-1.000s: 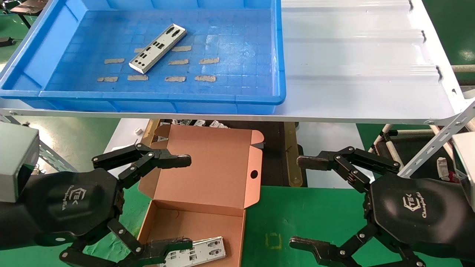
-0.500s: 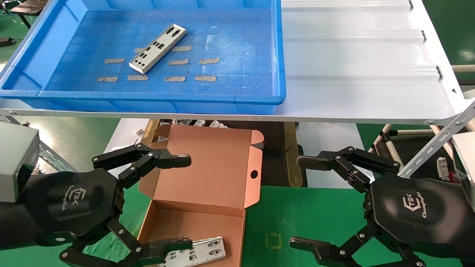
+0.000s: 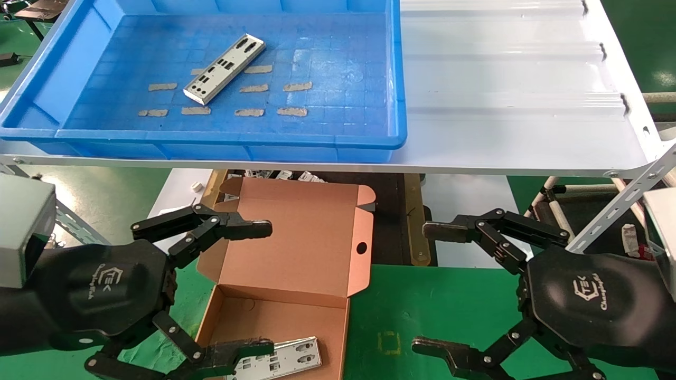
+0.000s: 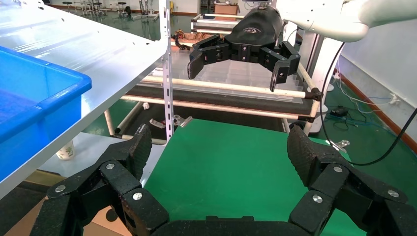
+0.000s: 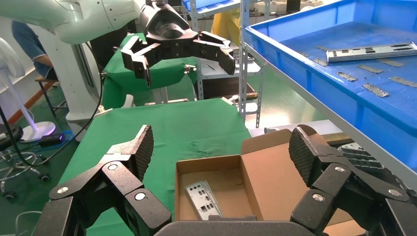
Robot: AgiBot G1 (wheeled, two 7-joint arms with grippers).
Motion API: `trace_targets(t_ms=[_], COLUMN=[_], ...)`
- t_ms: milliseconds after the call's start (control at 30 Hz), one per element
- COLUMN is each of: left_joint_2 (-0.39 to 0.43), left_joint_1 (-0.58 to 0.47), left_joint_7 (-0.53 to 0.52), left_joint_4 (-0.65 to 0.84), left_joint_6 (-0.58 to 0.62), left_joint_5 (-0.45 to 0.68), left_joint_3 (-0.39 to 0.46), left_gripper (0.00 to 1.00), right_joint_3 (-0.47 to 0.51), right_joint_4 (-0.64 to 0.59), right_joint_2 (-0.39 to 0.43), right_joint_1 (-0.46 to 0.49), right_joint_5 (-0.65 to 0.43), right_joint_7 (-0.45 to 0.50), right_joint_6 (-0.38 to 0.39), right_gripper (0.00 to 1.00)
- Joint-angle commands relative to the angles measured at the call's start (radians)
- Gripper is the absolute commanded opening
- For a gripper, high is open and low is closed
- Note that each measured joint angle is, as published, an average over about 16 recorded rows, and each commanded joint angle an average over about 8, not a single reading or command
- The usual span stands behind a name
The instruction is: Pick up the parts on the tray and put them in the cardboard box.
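Nothing moves over last second. Left gripper (image 3: 264, 287) and right gripper (image 3: 430, 287) hang spread, empty. One plate (image 3: 280, 360) in box (image 3: 296, 243); other plate (image 3: 224, 68) waits on tray (image 3: 317, 140).

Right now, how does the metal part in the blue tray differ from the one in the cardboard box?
The part in the tray lies diagonally on the blue tray, fully visible. The part in the box lies nearly level in the cardboard box, partly hidden by the left gripper. Both are silver, punched plates.
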Motion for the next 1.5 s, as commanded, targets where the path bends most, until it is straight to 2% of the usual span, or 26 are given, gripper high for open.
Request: trace_targets(t_ms=[33, 1500], left_joint_2=[0.0, 0.0], left_joint_1=[0.0, 0.0], left_joint_7=[0.0, 0.0], left_joint_4=[0.0, 0.0], left_joint_6=[0.0, 0.0], left_joint_5=[0.0, 0.0], left_joint_3=[0.0, 0.0], left_gripper=[1.0, 1.0], right_joint_3=[0.0, 0.0], right_joint_4=[0.0, 0.0], right_joint_2=[0.0, 0.0], right_joint_1=[0.0, 0.0], right_joint_5=[0.0, 0.0], right_joint_7=[0.0, 0.0], right_joint_6=[0.0, 0.0], right_gripper=[1.0, 1.0])
